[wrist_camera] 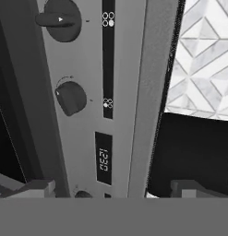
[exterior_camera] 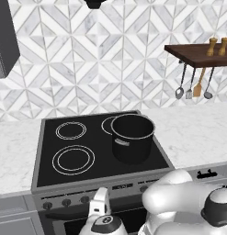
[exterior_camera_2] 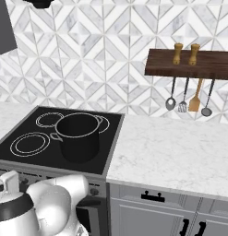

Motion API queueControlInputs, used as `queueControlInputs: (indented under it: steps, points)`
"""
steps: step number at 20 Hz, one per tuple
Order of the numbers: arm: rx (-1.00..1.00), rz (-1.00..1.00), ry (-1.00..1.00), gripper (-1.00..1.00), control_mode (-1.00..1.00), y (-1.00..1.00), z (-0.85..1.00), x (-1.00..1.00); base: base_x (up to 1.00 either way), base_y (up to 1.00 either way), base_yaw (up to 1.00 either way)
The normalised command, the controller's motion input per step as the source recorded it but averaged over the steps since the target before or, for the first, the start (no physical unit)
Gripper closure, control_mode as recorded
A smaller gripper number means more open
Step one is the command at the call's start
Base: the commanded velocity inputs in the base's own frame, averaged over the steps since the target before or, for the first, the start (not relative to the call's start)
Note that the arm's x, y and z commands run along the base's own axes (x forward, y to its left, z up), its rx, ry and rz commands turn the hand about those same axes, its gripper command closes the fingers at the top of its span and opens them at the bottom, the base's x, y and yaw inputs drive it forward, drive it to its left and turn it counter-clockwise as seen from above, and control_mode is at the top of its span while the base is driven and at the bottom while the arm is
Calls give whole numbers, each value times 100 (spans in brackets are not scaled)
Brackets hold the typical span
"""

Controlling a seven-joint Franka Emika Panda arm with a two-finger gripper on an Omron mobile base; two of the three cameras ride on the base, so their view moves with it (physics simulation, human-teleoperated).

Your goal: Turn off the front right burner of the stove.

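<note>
Your stove sits between two runs of marble counter, a black pot on its back right ring. In the hand view two knobs lie at the upper left on the control panel. Your gripper is released, its fingertips well apart, touching neither knob.

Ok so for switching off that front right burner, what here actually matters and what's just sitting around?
For the job:
stove
knob row
knob in hand view
gripper

Just sitting around:
black pot, on a right-side ring
hanging utensils
wooden shelf with two shakers
marble counter
</note>
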Motion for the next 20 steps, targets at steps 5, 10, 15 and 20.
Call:
queueControlInputs:
  steps: [5, 10, 15, 20]
  points:
    - [-12, 3, -9, -100, -100, -9, -36, 20, 0, 0, 0]
    - [-14, 0, -19, -100, -100, 6, -30, 8, 0, 0, 0]
    - [-15, 0, -20, -100, -100, 39, -31, 1, 0, 0, 0]
    - [-4, 0, -14, -100, -100, 21, -6, 1, 0, 0, 0]
